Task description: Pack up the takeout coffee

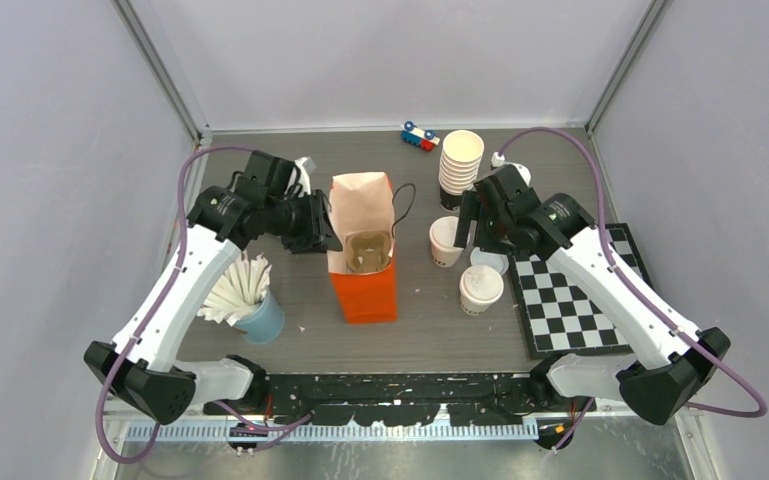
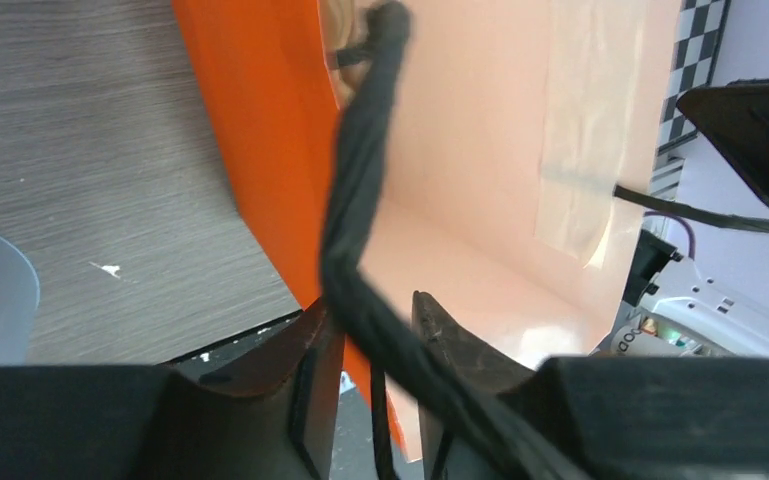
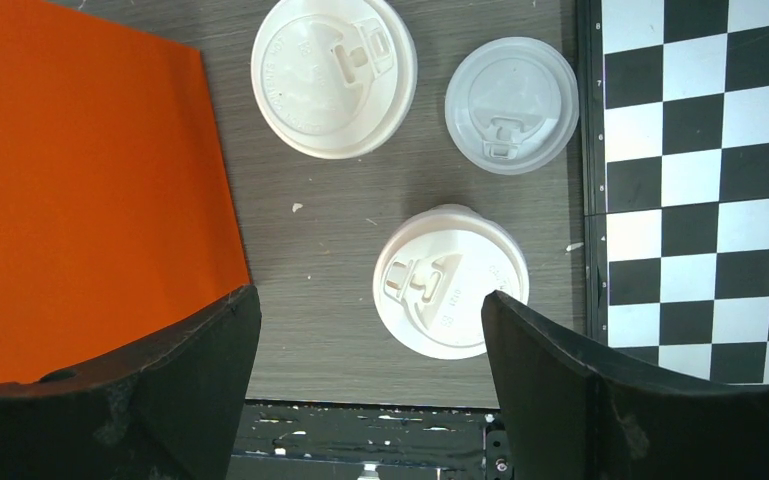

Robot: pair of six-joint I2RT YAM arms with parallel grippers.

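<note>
The orange bag (image 1: 365, 285) stands open mid-table, and a brown cardboard cup (image 1: 368, 250) carrier shows inside it. Two takeout coffee cups stand right of the bag: one farther back (image 1: 446, 242) (image 3: 333, 75), one nearer the front (image 1: 481, 289) (image 3: 451, 280). My right gripper (image 1: 468, 232) (image 3: 370, 310) hangs open above them, the nearer cup just inside its right finger (image 3: 560, 370). My left gripper (image 1: 322, 232) (image 2: 370, 330) is at the bag's left rim, jaws narrowed either side of the bag wall (image 2: 270, 150) and black handle cord (image 2: 355, 200), with a gap still visible.
A loose flat lid (image 3: 511, 105) lies by the checkerboard mat (image 1: 570, 295) (image 3: 700, 180). A tall stack of nested cups (image 1: 460, 160) and a small toy (image 1: 420, 137) are at the back. A blue cup of white sticks (image 1: 255, 305) stands front left.
</note>
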